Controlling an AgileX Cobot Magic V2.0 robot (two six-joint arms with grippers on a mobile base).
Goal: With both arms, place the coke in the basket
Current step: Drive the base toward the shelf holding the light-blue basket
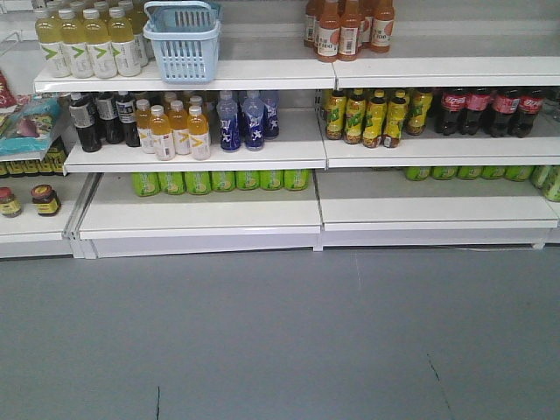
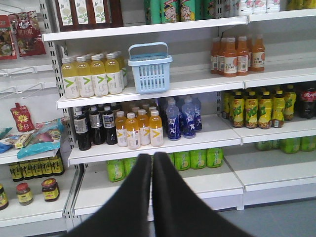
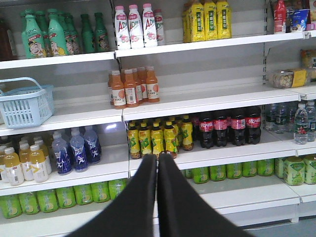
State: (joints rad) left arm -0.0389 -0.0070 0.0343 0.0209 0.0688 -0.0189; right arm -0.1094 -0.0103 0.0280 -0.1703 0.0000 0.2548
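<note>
Front camera standing back, tilting down on the shelving (image 1: 201,210), floor (image 1: 280,341) filling its lower half, left wrist camera looking over the left gripper (image 2: 151,160) at the left bay, right wrist camera aiming further right, all three sharing the basket (image 1: 184,44).

White bottles (image 3: 136,27), top shelf: label reads "AD". Orange-drink bottles (image 3: 131,89): label number "100". Coke bottles (image 3: 220,127): red label, white script, too small to read. Remaining labels illegible.
</note>
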